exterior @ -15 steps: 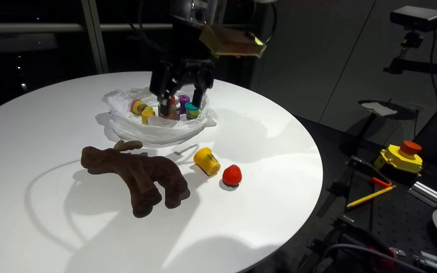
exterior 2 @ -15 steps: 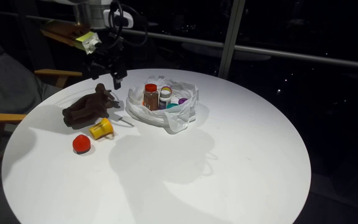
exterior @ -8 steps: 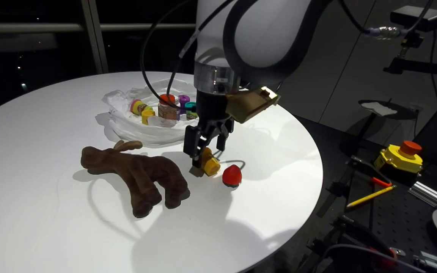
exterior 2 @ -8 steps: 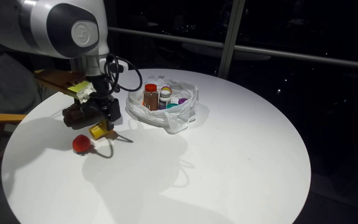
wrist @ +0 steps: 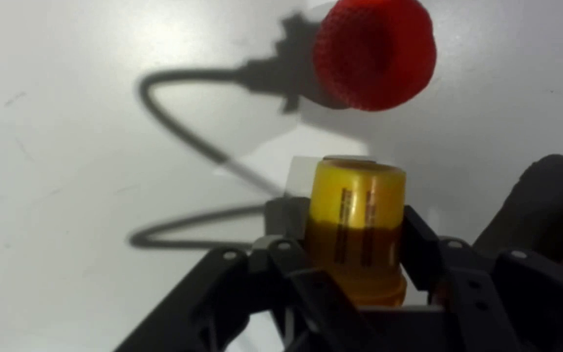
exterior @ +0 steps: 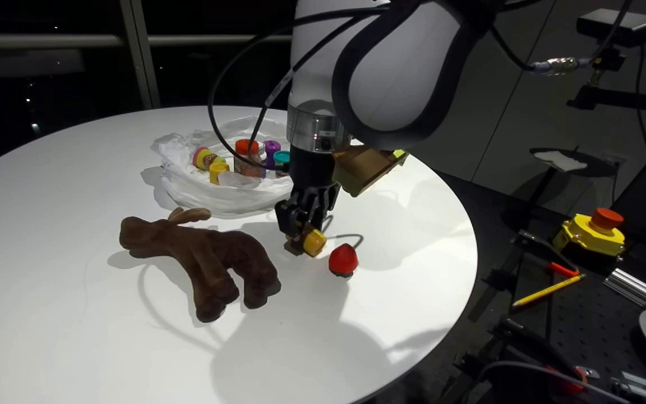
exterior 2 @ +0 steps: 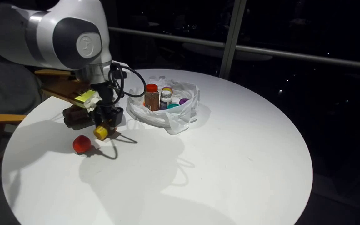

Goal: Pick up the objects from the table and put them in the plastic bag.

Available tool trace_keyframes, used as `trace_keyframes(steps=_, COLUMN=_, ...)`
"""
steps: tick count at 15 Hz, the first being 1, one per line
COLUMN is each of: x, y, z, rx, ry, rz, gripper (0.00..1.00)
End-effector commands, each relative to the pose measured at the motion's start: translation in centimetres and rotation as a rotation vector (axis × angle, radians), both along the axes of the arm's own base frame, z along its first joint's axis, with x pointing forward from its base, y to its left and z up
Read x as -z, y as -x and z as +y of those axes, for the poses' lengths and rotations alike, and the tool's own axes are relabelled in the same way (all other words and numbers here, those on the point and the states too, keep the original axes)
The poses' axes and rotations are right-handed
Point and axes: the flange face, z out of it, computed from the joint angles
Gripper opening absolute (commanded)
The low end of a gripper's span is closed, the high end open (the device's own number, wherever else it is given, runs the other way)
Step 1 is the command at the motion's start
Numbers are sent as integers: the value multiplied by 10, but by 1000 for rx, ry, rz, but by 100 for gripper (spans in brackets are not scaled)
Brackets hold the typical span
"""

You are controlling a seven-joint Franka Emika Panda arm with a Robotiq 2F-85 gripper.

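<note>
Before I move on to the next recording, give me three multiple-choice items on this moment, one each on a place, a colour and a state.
1. Where is the red-lidded jar relative to the plastic bag? A) underneath; B) inside; C) outside.
2. What colour is the small rounded object near the gripper? A) red; B) blue; C) green.
3. How is the gripper set? A) wide open; B) shut on nothing; C) shut on the yellow tub.

1 B: in both exterior views the jar stands within the bag's walls.
2 A: it shows red in all three views.
3 C: in the wrist view the fingers meet the tub from both sides.
</note>
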Motion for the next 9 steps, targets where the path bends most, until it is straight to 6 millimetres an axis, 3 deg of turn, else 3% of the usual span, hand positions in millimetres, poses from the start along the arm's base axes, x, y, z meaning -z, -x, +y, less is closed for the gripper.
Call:
trace_keyframes(steps=1, x=-32, y=-10, z=-8, rx=1, ry=47, rz=-51, gripper=15)
trace_keyframes(steps=2, x=-40, y=-14, z=-12, rx=2, ry=59, rz=-58, gripper=18)
trace_keyframes(steps=6, x=-121, y=-52, z=-32, rx=28, ry=85, rz=-145, gripper=19)
trace_keyframes(steps=9, x=-177, y=-113, z=-46, rx=75, ry=43, rz=-328, gripper=18)
